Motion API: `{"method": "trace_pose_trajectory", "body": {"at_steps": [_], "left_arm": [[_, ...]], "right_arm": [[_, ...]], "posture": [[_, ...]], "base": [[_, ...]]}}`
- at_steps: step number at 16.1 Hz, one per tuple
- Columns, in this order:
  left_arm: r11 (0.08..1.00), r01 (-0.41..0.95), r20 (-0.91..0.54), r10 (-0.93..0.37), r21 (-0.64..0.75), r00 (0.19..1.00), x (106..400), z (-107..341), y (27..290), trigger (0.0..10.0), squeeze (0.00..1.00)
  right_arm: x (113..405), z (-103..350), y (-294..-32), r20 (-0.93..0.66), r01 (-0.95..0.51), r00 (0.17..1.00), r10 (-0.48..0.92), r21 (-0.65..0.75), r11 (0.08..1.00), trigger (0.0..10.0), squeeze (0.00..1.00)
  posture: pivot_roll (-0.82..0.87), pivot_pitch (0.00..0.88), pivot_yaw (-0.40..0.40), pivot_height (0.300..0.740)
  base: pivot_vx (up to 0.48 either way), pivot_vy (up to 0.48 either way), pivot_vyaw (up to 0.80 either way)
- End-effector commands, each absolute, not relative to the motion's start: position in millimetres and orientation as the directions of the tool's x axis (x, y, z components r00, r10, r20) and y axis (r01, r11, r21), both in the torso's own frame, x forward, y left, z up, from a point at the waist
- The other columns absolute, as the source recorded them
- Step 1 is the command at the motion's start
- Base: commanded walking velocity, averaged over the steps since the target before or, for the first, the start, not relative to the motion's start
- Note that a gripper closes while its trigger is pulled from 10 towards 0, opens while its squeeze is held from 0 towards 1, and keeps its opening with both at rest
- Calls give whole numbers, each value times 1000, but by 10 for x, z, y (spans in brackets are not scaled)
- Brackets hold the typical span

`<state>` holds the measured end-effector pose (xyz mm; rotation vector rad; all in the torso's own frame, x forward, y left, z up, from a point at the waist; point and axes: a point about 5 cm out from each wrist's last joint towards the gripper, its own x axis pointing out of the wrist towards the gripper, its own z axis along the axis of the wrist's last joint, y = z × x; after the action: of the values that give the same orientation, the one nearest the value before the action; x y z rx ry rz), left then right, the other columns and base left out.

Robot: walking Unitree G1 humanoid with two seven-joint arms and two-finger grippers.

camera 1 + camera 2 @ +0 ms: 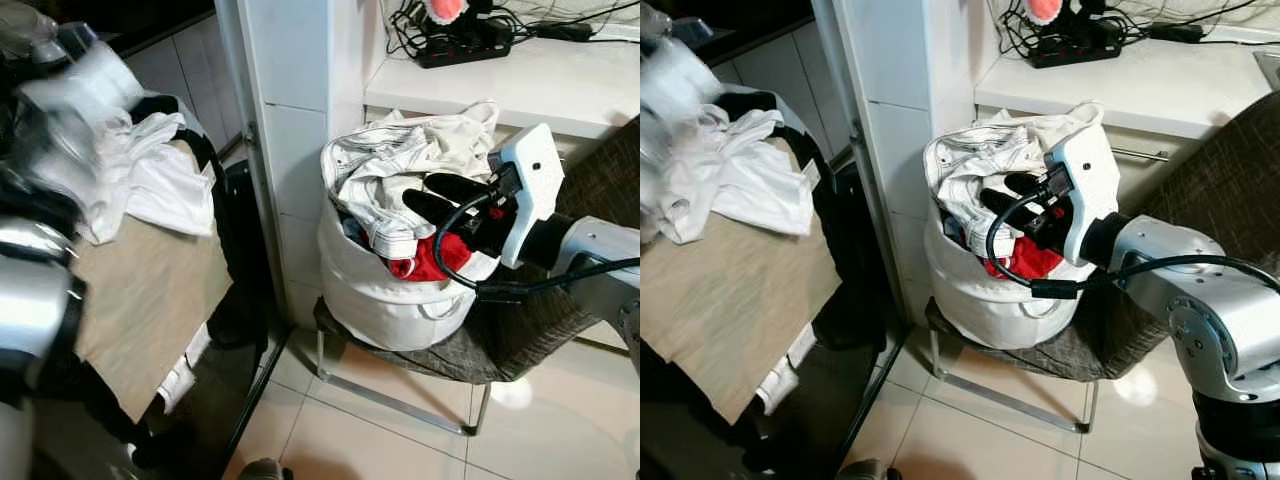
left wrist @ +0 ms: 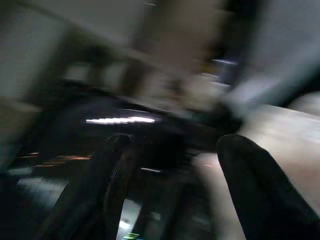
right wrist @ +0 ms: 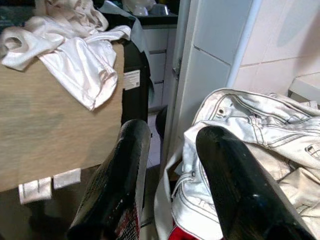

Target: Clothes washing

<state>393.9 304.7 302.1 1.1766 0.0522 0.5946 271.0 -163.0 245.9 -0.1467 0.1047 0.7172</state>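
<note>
Presently the right tool point(image 1: 440, 200) sits directly over the mouth of the white laundry basket point(image 1: 385, 290), its two black fingers point(image 3: 240, 200) parted with a clear gap and nothing held between them. The white denim garment point(image 1: 400, 150) heaps across the top of the pile and lies just ahead of the fingertips, toward ten o'clock from the tool in the head views; its bulk runs across the basket from about nine to three o'clock. A red item point(image 1: 425, 262) shows lower down, just beneath the tool, at the basket's near rim.

The right arm is plainly the nearer one. The left arm point(image 1: 35, 300) is raised at the far left, and the left tool point(image 2: 170, 165) shows its fingers apart, though motion blur hides whether anything is caught in them.

Clearances: the basket stands on a woven chair point(image 1: 500, 340), close against a tiled wall pillar point(image 1: 290, 150) at its nine o'clock, so room on that side is tight. A white shelf point(image 1: 520, 80) overhangs at twelve o'clock. Open room lies toward six o'clock over the floor tiles point(image 1: 380, 440). White clothes point(image 1: 150, 170) lie on the beige-covered table point(image 1: 140, 300) at nine o'clock, well apart from the basket.

In my judgement, the next grasp requires a short advance and descent onto the denim.
</note>
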Motion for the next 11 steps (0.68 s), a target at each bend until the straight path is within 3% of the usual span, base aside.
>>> {"method": "trace_pose_trajectory", "body": {"at_steps": [1, 2, 3, 5, 6, 7, 8, 10, 11], "left_arm": [[227, -482, 344, 457, 846, 820, 3920, 3197, 3058, 10000, 0], [441, -436, 233, 442, 785, 866, 3962, 3134, 3007, 10000, 0], [736, -204, -5, 271, 646, 963, 4073, 2823, 2754, 10000, 0], [890, -3, -137, 74, 457, 988, 4131, 2534, 2468, 10000, 0], [915, 53, -190, 26, 401, 981, 4132, 2381, 2377, 10000, 0], [918, 80, -223, 10, 389, 975, 4125, 2265, 2326, 10000, 933], [917, 106, -244, -9, 385, 970, 4120, 2187, 2276, 10000, 1000], [923, 149, -264, -54, 356, 963, 4115, 2140, 2228, 10000, 1000], [897, 160, -275, -45, 412, 960, 4103, 2106, 2244, 10000, 1000]], "right_arm": [[2727, 2529, -1642, -121, -654, 757, 643, -119, 747, 10000, 0], [2726, 2533, -1644, -117, -652, 758, 641, -116, 750, 10000, 0], [2717, 2529, -1635, -113, -656, 755, 646, -104, 748, 10000, 0], [2700, 2509, -1612, -120, -670, 742, 659, -96, 736, 10000, 0], [2691, 2500, -1601, -126, -679, 734, 668, -96, 728, 10000, 0], [2683, 2497, -1591, -129, -685, 728, 673, -97, 722, 10000, 0], [2676, 2501, -1590, -129, -686, 727, 674, -97, 721, 10000, 0], [2667, 2505, -1596, -129, -686, 727, 674, -95, 721, 10000, 0], [2660, 2499, -1604, -132, -686, 727, 673, -94, 722, 10000, 0]], "posture": [[-57, 0, 78, 740], [-56, 0, 79, 740], [-51, 0, 76, 740], [-54, 0, 76, 740], [-55, 0, 75, 740], [-61, 0, 78, 740], [-64, 0, 79, 740], [-66, 0, 80, 740], [-67, 0, 79, 740]], "base": [[0, 0, 0], [0, 0, 0], [0, 0, 0], [0, 0, 0], [0, 0, 0], [0, 0, 0], [0, 0, 0], [0, 0, 0], [0, 0, 0]]}}
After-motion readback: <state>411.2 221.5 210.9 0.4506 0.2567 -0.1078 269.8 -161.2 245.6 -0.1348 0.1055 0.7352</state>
